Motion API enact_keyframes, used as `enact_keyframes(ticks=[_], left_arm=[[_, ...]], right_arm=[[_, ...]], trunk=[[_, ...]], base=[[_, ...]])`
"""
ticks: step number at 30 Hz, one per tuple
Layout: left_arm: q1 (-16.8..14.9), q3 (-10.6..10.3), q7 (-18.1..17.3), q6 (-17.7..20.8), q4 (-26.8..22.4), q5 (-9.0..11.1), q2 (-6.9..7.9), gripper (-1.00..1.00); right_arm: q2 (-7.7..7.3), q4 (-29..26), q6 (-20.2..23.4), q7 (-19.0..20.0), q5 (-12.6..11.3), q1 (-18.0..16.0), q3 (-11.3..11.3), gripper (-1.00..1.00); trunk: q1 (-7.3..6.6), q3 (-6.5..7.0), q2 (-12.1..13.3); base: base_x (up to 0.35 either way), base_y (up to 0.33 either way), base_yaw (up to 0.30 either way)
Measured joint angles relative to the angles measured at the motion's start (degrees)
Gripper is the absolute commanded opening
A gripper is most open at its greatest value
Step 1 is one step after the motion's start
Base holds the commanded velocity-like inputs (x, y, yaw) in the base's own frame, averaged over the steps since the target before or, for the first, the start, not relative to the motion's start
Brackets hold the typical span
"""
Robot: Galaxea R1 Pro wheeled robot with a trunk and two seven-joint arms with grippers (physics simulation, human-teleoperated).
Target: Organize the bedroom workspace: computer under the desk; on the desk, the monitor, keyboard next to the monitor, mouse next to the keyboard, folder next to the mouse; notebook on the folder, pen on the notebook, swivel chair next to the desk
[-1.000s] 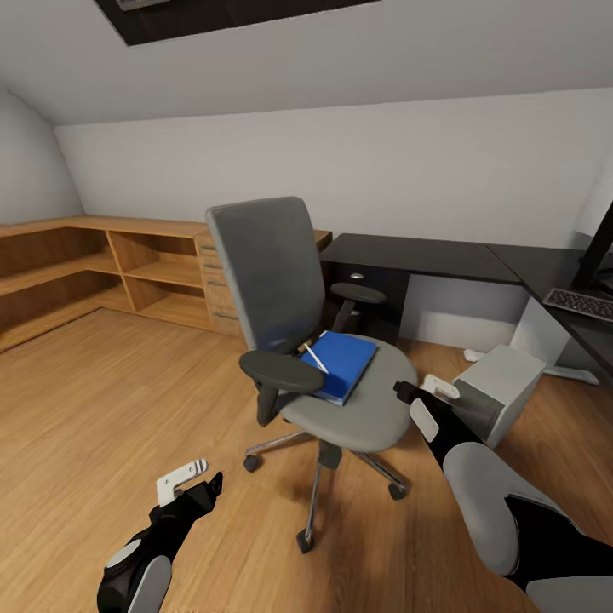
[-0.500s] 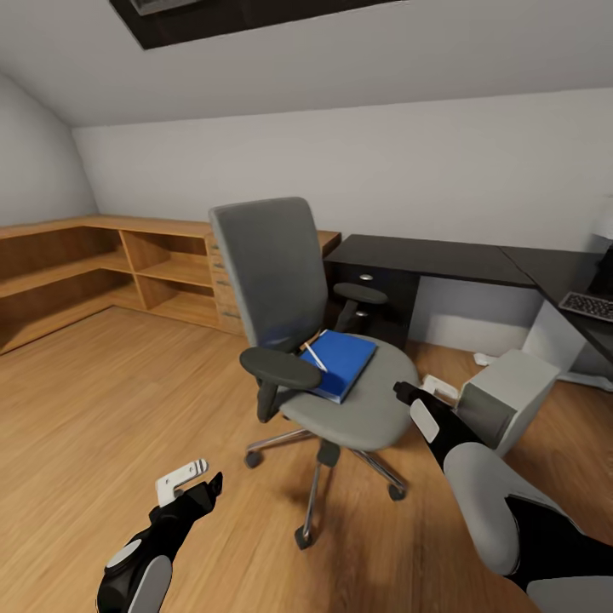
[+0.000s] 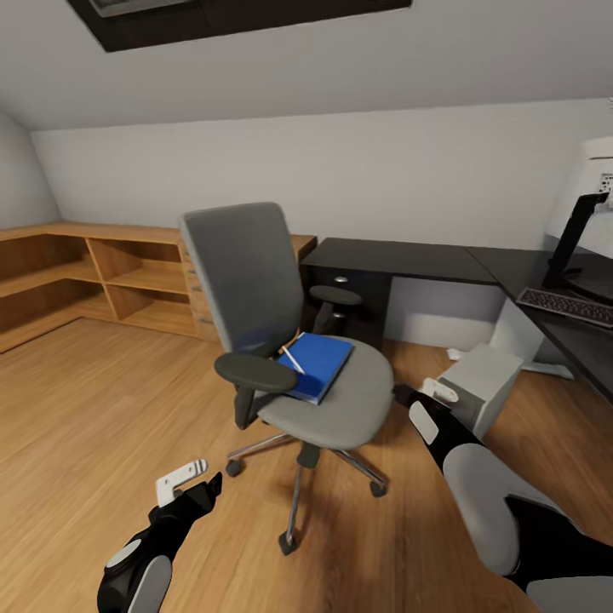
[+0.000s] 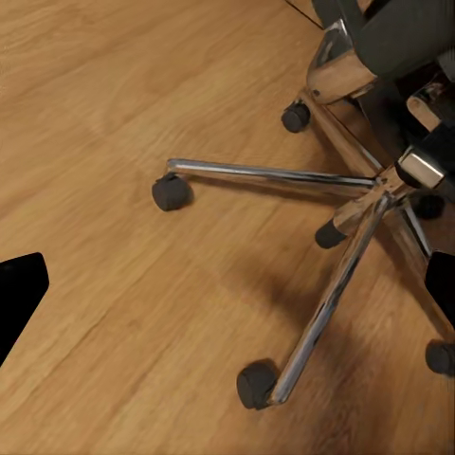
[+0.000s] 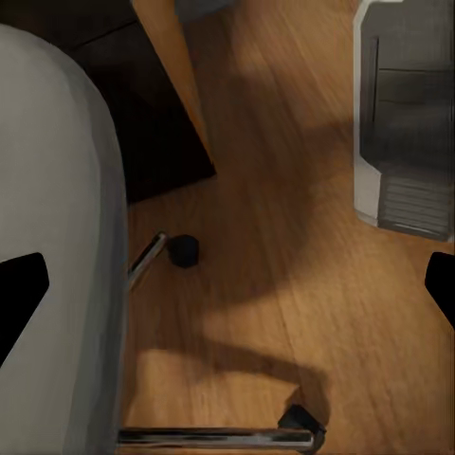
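The grey swivel chair [image 3: 255, 281] stands mid-floor, apart from the black desk [image 3: 400, 257]. On its seat lies the blue folder [image 3: 317, 366] with a thin pale stick [image 3: 292, 359] on its corner, perhaps the pen. The notebook is hidden. The computer [image 3: 479, 387] stands on the floor beside the desk. The monitor [image 3: 596, 183] and keyboard [image 3: 566, 306] sit on the desk's right wing. My left gripper [image 3: 191, 481] hangs open low before the chair's chrome base [image 4: 332, 218]. My right gripper [image 3: 419, 394] is open between seat [image 5: 57, 237] and tower [image 5: 408, 123].
Low light-wood shelving [image 3: 111, 272] runs along the left wall. A small white thing [image 3: 455, 353] lies on the floor behind the tower; I cannot tell if it is the mouse. Wood floor [image 3: 102, 409] spreads left of the chair. A caster [image 5: 182, 250] sits near my right gripper.
The whole picture has slid left as the camera turned right, bringing the monitor and more of the keyboard into view. Both arms keep their pose.
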Motion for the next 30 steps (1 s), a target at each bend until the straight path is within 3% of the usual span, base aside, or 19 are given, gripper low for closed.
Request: enact_keyframes(ticks=[4, 7, 14, 21, 30], left_arm=[[0.01, 0.43, 0.46, -0.02, -0.01, 0.27, -0.42, 1.00], [0.01, 0.39, 0.52, -0.02, -0.01, 0.33, -0.55, 1.00], [0.01, 0.32, 0.65, -0.02, -0.02, 0.35, -2.49, 1.00], [0.02, 0.33, 0.69, -0.02, -0.03, 0.28, -2.58, 1.00], [0.00, 0.32, 0.73, -0.02, -0.02, 0.27, -2.58, 1.00]], right_arm=[[0.05, 0.03, -0.15, 0.01, 0.03, -0.01, 0.00, 1.00], [0.01, 0.01, -0.17, 0.01, 0.04, 0.00, -0.01, 1.00], [-0.03, -0.10, -0.18, 0.09, 0.04, 0.00, 0.00, 1.00], [-0.07, -1.52, -0.13, -0.10, 0.96, -0.03, -0.18, 1.00], [0.05, -0.05, -0.62, 0.11, 0.12, 0.00, 0.00, 1.00]], trunk=[[0.00, 0.05, 0.00], [0.08, -0.59, -0.03], [0.26, -2.14, -0.13], [0.43, -3.69, -0.23], [0.67, -5.69, -0.34]], base=[[0.000, 0.000, -0.028], [0.000, 0.000, -0.007], [0.000, 0.000, -0.001], [0.000, 0.000, 0.000], [0.000, 0.000, 0.000]])
